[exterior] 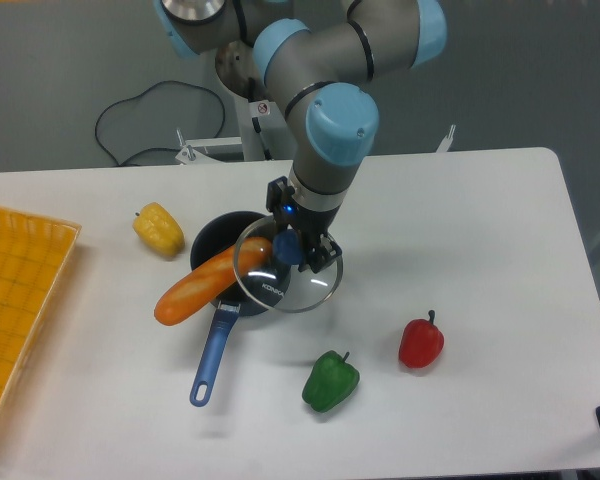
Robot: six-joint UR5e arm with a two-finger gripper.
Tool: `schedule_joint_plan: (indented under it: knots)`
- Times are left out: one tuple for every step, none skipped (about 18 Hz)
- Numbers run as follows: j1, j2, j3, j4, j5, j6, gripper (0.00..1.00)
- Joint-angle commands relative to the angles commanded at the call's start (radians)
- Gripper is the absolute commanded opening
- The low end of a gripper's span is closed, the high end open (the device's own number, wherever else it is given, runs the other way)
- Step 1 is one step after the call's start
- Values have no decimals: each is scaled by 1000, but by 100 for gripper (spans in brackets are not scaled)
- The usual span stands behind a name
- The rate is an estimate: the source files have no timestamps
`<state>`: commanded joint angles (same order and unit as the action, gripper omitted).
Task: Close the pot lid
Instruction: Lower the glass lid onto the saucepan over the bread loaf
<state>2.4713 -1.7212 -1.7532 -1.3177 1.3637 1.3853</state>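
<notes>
Gripper (288, 249) clamped on knob of glass lid (287, 278), held overlapping right rim of navy saucepan (223, 243); pan centre lying left, orange baguette-like object (208, 281) resting across it.

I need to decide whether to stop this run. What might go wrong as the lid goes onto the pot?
1. A long orange baguette lies across the pot, sticking out over its rim, so the lid would likely land on it and sit tilted.
2. Pushing down could tip the pot or knock the baguette off.
3. The pincer holds only the small knob, so the lid might slip.
</notes>
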Motion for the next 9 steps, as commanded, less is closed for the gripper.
schedule_joint_plan:
  knots:
    - [-8, 9, -12, 2, 0, -14, 49]
    - [-14, 12, -23, 8, -2, -28, 49]
    - [-23, 21, -35, 23, -5, -44, 49]
    - [-38, 26, -46, 38, -11, -69, 49]
    - [-55, 26, -55, 55, -12, -101, 49]
    - [-70, 26, -60, 70, -11, -126, 48]
    - [-77, 25, -61, 81, -9, -135, 48]
    - [-78, 25, -65, 83, -9, -137, 48]
    - [-78, 25, -66, 83, -11, -137, 48]
